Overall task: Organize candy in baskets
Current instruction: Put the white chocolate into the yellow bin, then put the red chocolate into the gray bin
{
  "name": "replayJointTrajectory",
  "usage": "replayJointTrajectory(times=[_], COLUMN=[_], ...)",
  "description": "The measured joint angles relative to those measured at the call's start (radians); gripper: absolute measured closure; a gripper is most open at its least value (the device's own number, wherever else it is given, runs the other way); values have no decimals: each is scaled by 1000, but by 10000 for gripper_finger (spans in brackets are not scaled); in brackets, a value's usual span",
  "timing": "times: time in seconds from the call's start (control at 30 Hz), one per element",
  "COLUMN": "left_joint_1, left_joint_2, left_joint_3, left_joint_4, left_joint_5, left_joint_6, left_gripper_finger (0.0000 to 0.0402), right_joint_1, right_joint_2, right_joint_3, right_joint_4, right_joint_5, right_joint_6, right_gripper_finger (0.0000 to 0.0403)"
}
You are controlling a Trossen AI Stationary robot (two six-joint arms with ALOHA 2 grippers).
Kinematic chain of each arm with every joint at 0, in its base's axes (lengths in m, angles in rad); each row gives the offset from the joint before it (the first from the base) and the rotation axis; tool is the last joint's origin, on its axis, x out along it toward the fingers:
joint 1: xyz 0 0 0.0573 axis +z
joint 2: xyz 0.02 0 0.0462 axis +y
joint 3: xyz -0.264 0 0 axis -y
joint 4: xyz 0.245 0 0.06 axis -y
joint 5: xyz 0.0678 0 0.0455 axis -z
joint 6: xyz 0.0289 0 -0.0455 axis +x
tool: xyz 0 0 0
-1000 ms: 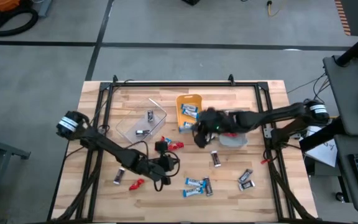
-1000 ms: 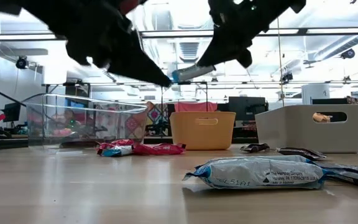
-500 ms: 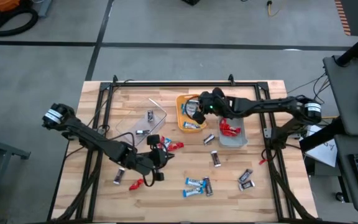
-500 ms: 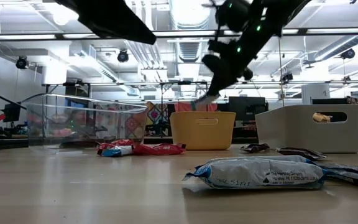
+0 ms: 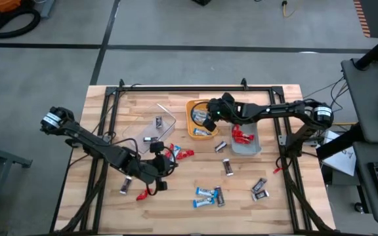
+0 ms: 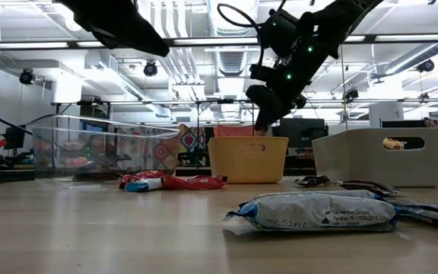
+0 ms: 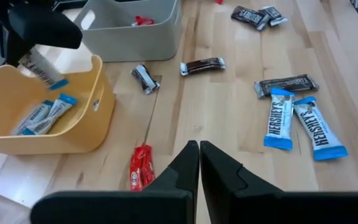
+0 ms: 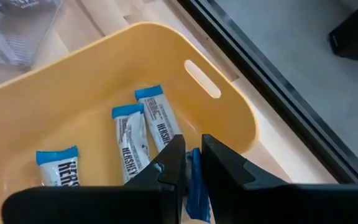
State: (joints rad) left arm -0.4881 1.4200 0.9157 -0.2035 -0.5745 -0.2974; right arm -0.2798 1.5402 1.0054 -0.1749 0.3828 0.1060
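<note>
The right claw (image 8: 190, 163) hangs over the orange basket (image 5: 190, 107) near the worktop's far edge, its fingers nipping one end of a blue-and-white bar (image 8: 197, 186) above three like bars (image 8: 131, 140) already lying inside. The left claw (image 7: 199, 155) hovers empty, fingers together, towards the near left of the worktop. Judged light, thin and pliable with a slick wrapper, such candy is best taken across its middle, not by a crimped end.

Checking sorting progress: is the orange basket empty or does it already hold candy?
Not empty. The orange basket holds three blue-and-white bars, and the right gripper above it carries another between its fingers.
</note>
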Motion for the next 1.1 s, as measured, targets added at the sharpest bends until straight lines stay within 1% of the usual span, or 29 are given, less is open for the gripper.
replayJointTrajectory(times=[0.17,0.3,0.5,0.67,0.73,0.9,1.1], left_joint_1=[0,1,1,3,6,21,65], left_joint_2=[8,29,45,61,76,130,232], left_joint_3=[0,0,0,0,0,0,0], left_joint_4=[1,1,5,13,24,45,101], left_joint_5=[-1,-8,-16,-20,-20,-20,-21], left_joint_6=[0,0,0,-11,-22,-27,-27], left_gripper_finger=[402,402,402,396,386,350,299], right_joint_1=[0,0,0,3,9,43,136], right_joint_2=[-4,-12,-14,-38,-62,-160,-295], right_joint_3=[0,0,0,0,0,0,0], right_joint_4=[0,1,1,-7,-14,-34,-43], right_joint_5=[-4,-44,-74,-77,-84,-181,-192], right_joint_6=[-12,-16,4,17,36,43,44], right_gripper_finger=[354,354,353,353,353,353,353])
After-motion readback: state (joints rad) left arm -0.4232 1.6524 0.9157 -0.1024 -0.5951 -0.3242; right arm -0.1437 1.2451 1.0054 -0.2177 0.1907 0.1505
